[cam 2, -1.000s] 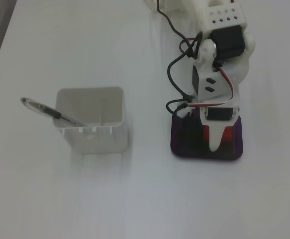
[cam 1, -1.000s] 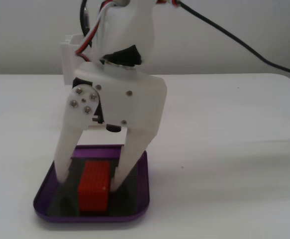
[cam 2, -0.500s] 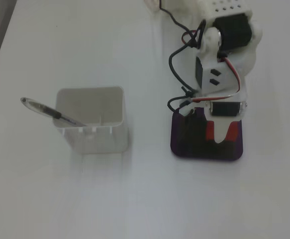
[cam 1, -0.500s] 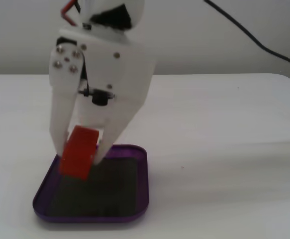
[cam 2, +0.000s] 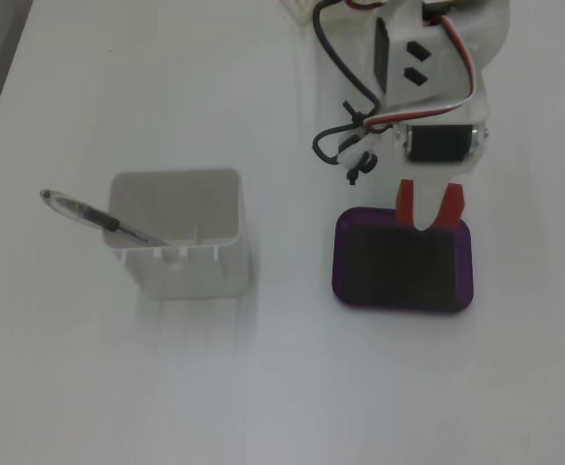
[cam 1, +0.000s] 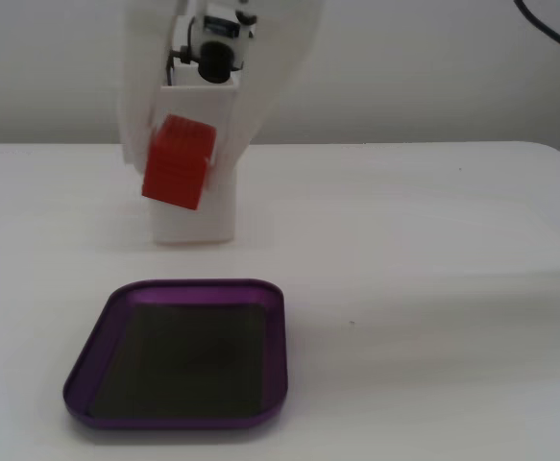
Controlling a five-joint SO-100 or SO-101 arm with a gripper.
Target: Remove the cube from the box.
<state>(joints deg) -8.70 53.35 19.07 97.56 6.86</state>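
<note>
1. On the white table [cam 2: 117, 387], the white container [cam 2: 180, 247] stands well left of the box in a fixed view, a pen [cam 2: 98, 219] leaning out of it.
2. Lower down, the box [cam 1: 97, 355] lies empty.
3. Above it, the gripper [cam 1: 179, 168], blurred and cut off at the top edge, clamps the cube [cam 1: 177, 161] in the air, its fingers partly hiding the cube's sides.

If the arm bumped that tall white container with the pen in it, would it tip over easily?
Probably fairly easily. The white container is tall for its base and looks thin-walled, so likely light. The pen leans out over one rim, which may nudge the balance that way. Its flat square bottom should resist gentle bumps.
</note>
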